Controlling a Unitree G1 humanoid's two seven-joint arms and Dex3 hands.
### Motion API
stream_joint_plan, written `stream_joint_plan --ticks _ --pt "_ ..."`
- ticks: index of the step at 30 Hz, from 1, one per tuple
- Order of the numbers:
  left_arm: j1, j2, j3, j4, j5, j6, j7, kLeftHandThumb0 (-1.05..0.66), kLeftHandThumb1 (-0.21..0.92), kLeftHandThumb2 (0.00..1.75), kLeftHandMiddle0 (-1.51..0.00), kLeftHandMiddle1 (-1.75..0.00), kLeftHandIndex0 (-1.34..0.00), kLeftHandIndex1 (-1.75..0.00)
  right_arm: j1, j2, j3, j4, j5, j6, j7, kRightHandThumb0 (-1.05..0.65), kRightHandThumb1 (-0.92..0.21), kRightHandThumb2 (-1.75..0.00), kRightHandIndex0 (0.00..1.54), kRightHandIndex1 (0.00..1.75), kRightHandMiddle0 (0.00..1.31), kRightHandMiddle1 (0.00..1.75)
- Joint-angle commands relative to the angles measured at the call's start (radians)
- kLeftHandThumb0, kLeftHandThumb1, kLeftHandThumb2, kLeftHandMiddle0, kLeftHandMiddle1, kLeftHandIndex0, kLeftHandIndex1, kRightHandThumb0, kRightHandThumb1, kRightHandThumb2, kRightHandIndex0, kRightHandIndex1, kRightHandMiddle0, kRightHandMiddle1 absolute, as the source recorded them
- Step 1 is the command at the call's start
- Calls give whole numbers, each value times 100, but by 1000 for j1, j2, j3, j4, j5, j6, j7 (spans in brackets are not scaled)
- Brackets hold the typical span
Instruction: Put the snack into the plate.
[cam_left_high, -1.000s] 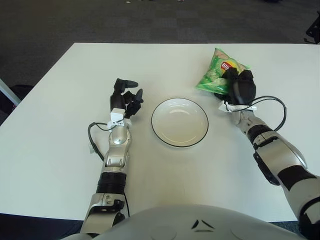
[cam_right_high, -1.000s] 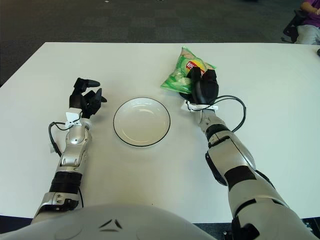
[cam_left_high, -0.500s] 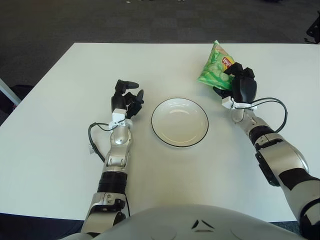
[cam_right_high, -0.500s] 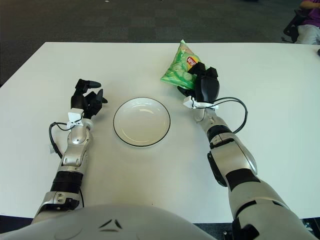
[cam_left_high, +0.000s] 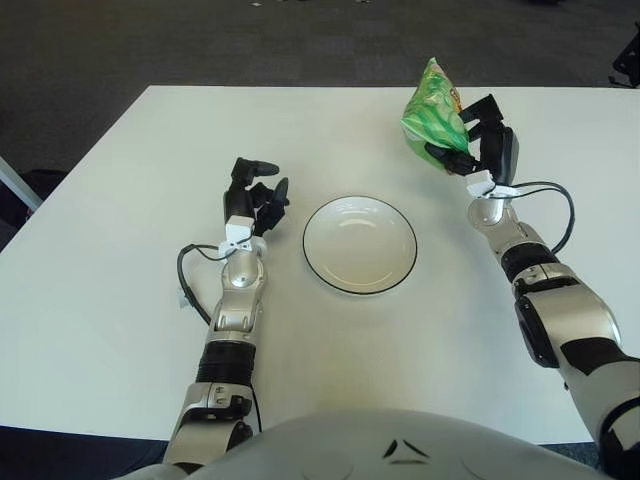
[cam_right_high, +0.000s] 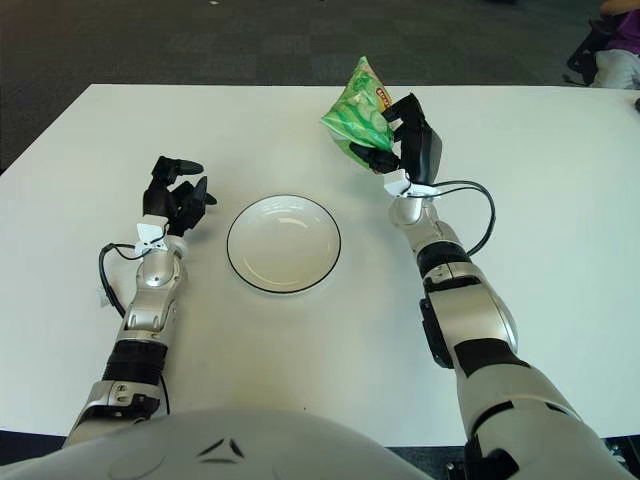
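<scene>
**Snack bag held in my right hand**

My right hand (cam_left_high: 478, 147) grips the snack (cam_left_high: 432, 110), a green crinkled bag with a red logo, raised above the white surface (cam_left_high: 120, 250), beyond the plate (cam_left_high: 359, 243) to its right. My left hand (cam_left_high: 252, 200) shows left of the plate, fingers loosely curled, holding nothing.

Even, bright overhead light on the white counter (cam_left_high: 120, 300); shadows soft and faint, slight sheen inside the plate (cam_left_high: 360, 244); focus sharp throughout.
</scene>
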Motion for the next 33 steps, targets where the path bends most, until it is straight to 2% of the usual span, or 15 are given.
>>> stream_joint_plan --ticks 1,12,19,24,33 --pt "-13 3 -2 5 -4 -1 -9 -36 92 32 -95 -141 -41 -153 25 -3 -19 -89 28 -60 61 1 -92 -9 80 175 62 175" --pt "-12 6 -1 -2 -2 6 -10 -36 92 33 -94 -141 -41 -154 153 -22 -2 -340 -54 -80 183 -1 -92 -6 83 175 65 175" --pt "-18 8 8 5 14 4 14 -36 92 33 -94 -142 -41 -154 175 -43 3 -403 -159 -94 172 -2 -92 -6 85 175 67 175" --pt "-25 14 15 16 12 1 16 -36 92 33 -94 -142 -41 -154 199 -50 7 -467 -169 -106 211 -4 -92 -7 86 175 67 175" --pt "-35 24 24 33 4 -5 12 -36 92 33 -94 -142 -41 -154 211 -66 21 -502 -176 -169 284 -6 -92 -8 89 175 68 175"
